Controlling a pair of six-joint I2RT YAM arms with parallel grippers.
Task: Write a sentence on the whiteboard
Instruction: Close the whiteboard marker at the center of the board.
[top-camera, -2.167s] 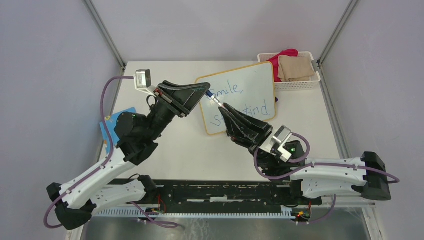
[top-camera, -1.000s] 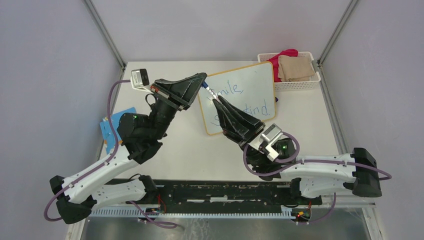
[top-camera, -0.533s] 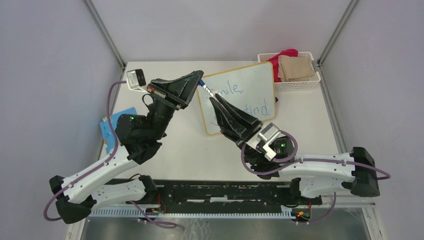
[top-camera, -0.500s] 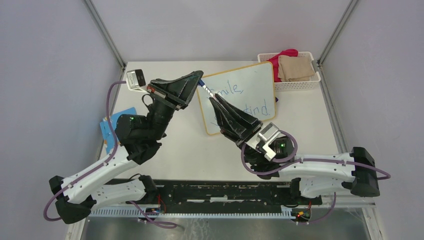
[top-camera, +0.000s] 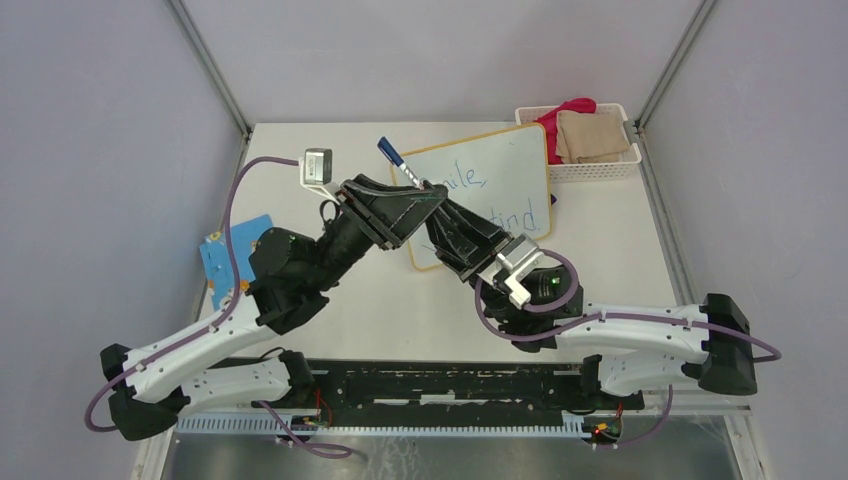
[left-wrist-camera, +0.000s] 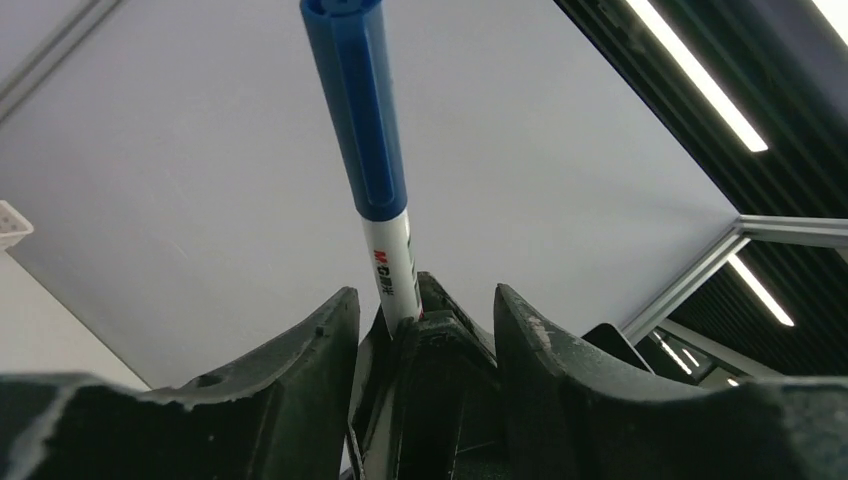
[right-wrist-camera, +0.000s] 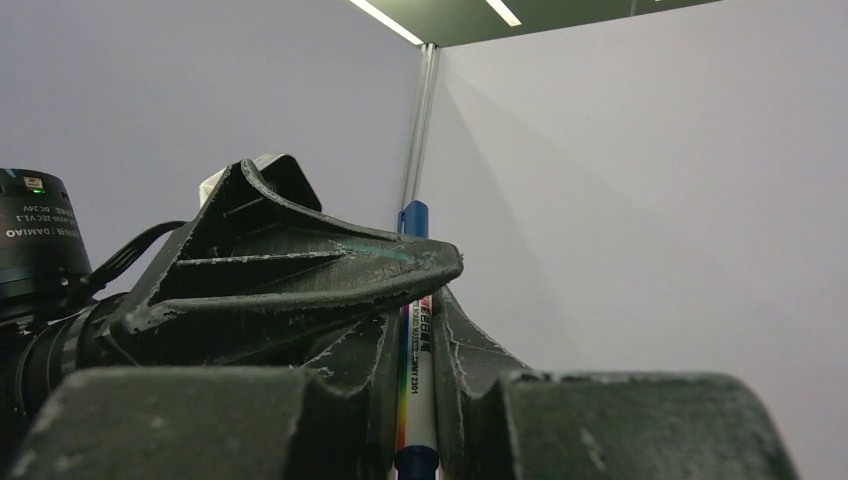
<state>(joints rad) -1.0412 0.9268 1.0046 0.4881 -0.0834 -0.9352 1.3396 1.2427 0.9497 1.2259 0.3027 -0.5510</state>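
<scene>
At the near edge, two arms rise from the white table. The left gripper, which half a second ago pinched the far end of the pen at the board's upper left corner, has let go and swung right. Its fingers now stand spread either side of the right gripper and do not touch the pen. The right gripper is pressed onto the white barrel of the one blue-capped marker pen, which has tipped up to point away from the table.

Behind them the one white, orange-framed whiteboard lies askew on the table's far middle. The blue handwritten sentence is partly hidden by the grippers. A blue patterned card lies at the left edge. At the far right corner is one white plastic basket with two cloths, one tan and one pink. Plain grey walls enclose the table.
</scene>
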